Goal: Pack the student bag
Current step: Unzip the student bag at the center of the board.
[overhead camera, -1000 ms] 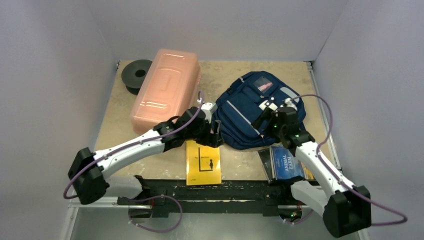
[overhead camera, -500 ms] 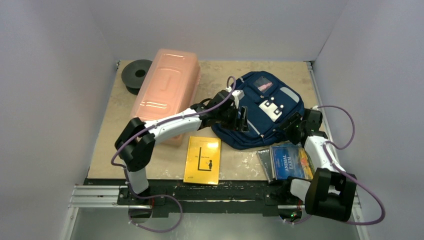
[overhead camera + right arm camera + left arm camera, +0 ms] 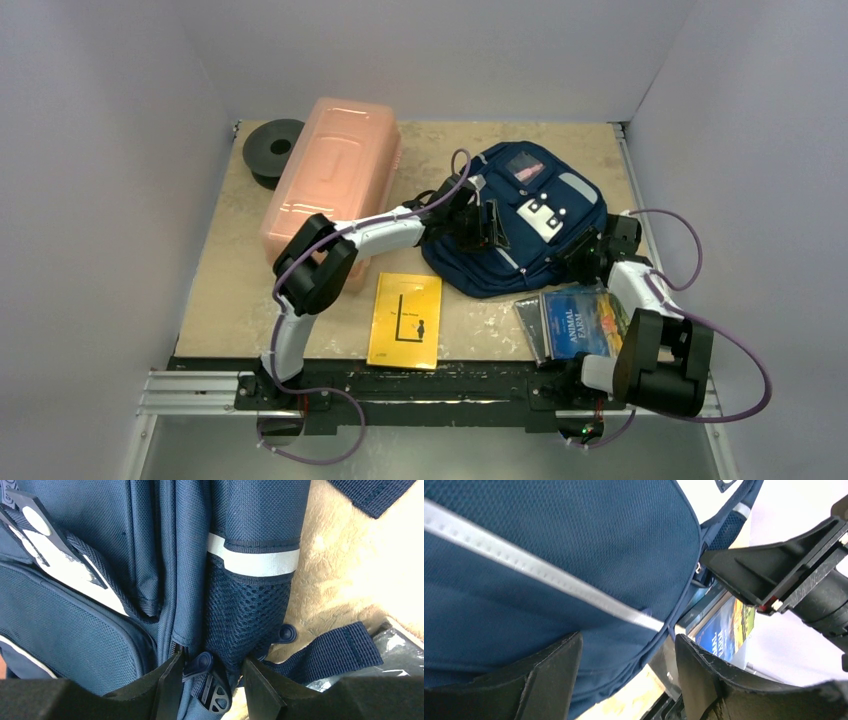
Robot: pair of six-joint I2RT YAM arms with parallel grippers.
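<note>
Now, both arms at the student bag (image 3: 500, 265)

The bag lies on the right half of the table, toward the far side, just right of the pink box (image 3: 330, 180). The left gripper (image 3: 487, 225) hovers over its left flank, jaws spread, holding nothing. The right gripper (image 3: 210, 662) sits at the bag's near-right edge. Its fingers flank a zipper pull (image 3: 199, 663) below the mesh pocket (image 3: 245, 615) — whether they pinch it, I cannot tell.

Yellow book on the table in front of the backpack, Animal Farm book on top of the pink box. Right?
No. The Animal Farm book lies on the table beside the backpack, not on the pink box. Top external view shows it.
</note>
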